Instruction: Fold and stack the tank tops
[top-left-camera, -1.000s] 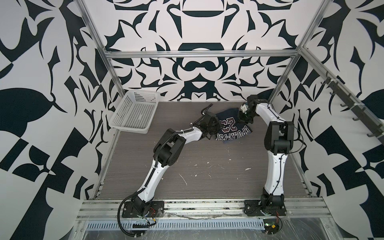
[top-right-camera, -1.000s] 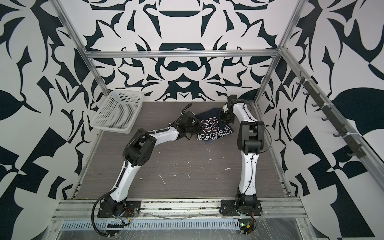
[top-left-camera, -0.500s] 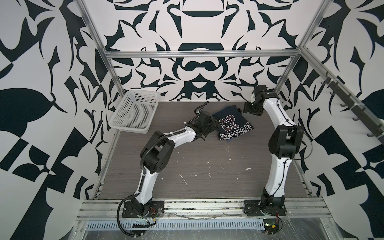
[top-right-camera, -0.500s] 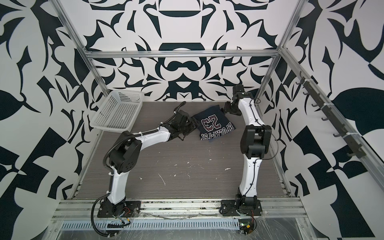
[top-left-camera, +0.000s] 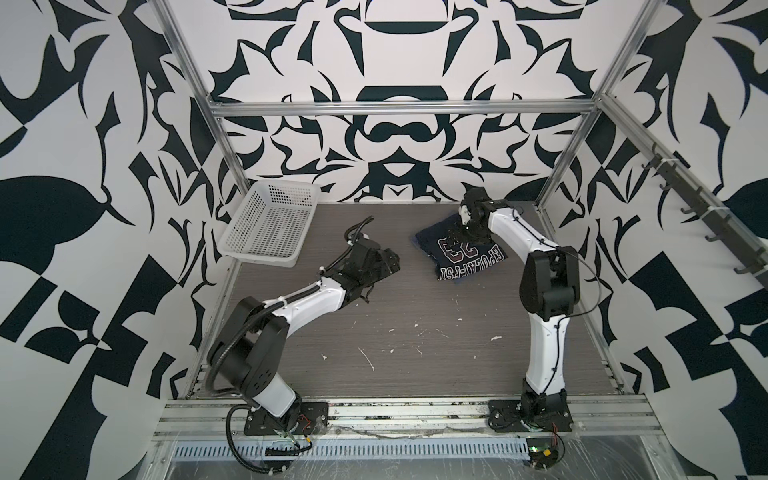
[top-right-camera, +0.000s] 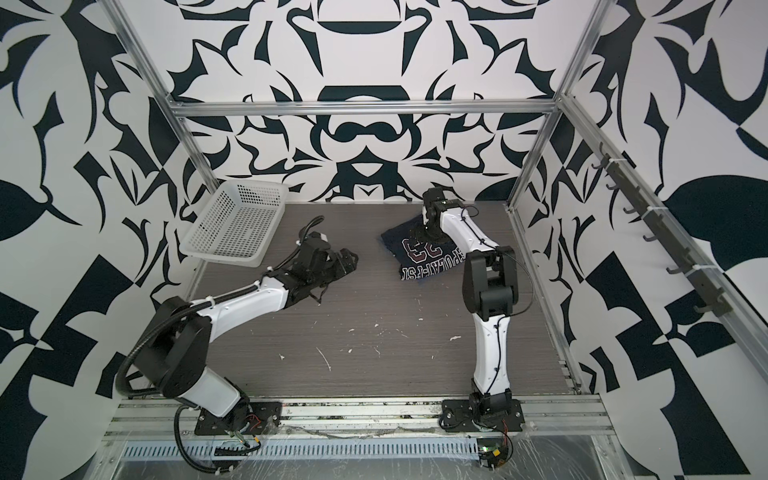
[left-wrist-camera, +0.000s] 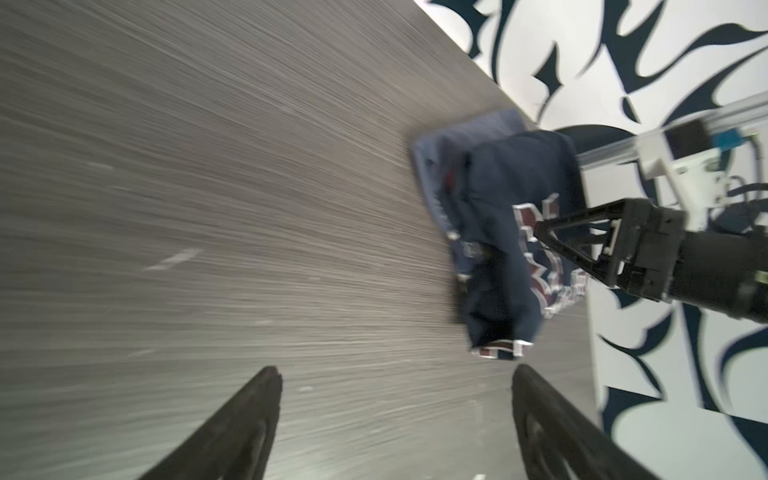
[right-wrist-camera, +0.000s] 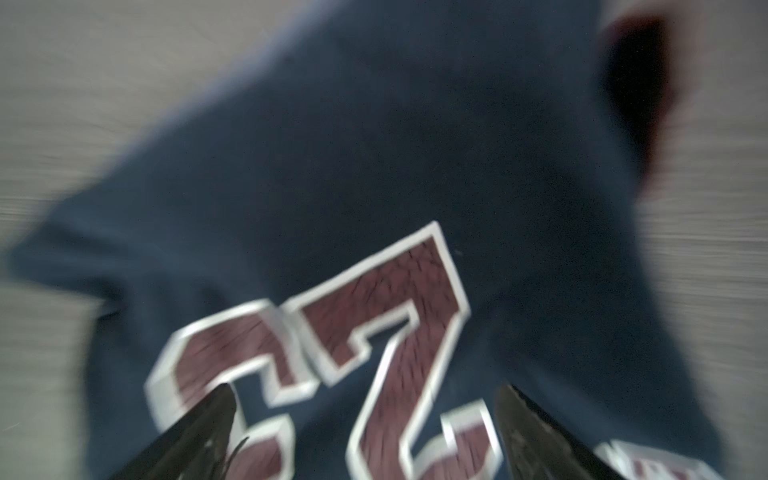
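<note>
The navy tank top (top-left-camera: 461, 249) (top-right-camera: 428, 253) lies folded at the back right of the table, its red number print with white outlines facing up. A paler slate-blue tank top (left-wrist-camera: 457, 133) shows as an edge underneath it in the left wrist view. My right gripper (top-left-camera: 462, 229) (top-right-camera: 420, 229) (right-wrist-camera: 365, 390) hangs open just over the number print, with nothing between its fingers. My left gripper (top-left-camera: 390, 264) (top-right-camera: 351, 259) (left-wrist-camera: 397, 374) is open and empty above bare table, a short way left of the stack.
A white perforated basket (top-left-camera: 257, 259) (top-right-camera: 224, 259) sits tilted at the back left corner, near the left gripper. The metal frame posts and patterned walls close in the table (top-left-camera: 415, 332) at the back and both sides.
Both grippers opened and let go of the navy top. The left arm drew back to the left, away from the stack. The right gripper moved over the print.
</note>
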